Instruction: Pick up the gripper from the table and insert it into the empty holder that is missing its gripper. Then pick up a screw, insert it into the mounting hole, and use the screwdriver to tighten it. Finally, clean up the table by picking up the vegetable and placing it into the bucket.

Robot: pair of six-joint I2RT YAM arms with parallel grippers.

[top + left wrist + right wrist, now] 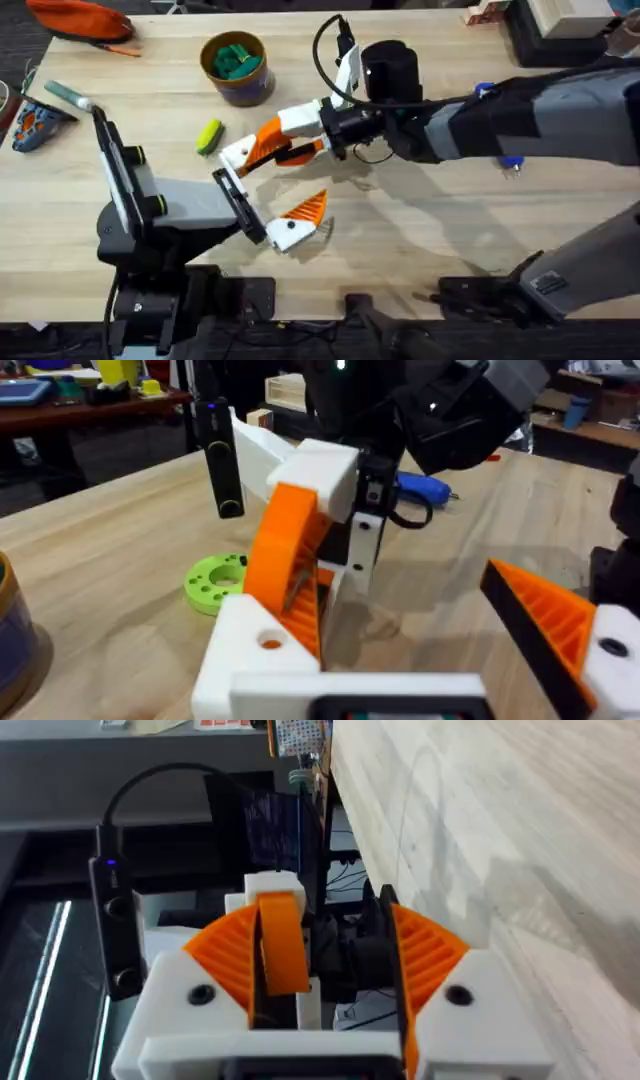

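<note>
My right gripper [330, 955] is clamped on the small orange finger piece [280, 935]. In its wrist view the piece stands upright between the two ribbed orange pads [430, 950], its black part filling the rest of the gap. In the left wrist view the piece leans down against the white holder [265, 645] on my left arm. Its lower end is touching the top of that block just beside the round mounting hole, though I cannot tell whether it is seated. My left gripper [268, 190] is spread wide: the bare holder is on one side, and on the other a fitted orange finger [305, 208] sits well apart from it. From overhead, this meeting point lies on the near side of the bucket [237, 65], towards the arm bases and slightly to the right. The yellow vegetable [208, 136] with its green end lies on the table [420, 230] between the bucket and the holder, a little left of both. The bucket stands upright with green pieces inside. The blue screwdriver [420, 485] lies on the wood well to the right of the bucket, mostly hidden behind my right arm. A green ring with holes [215, 580] lies flat near the holder. A grey-green marker [68, 95] rests far left of the bucket, by the table edge.
</note>
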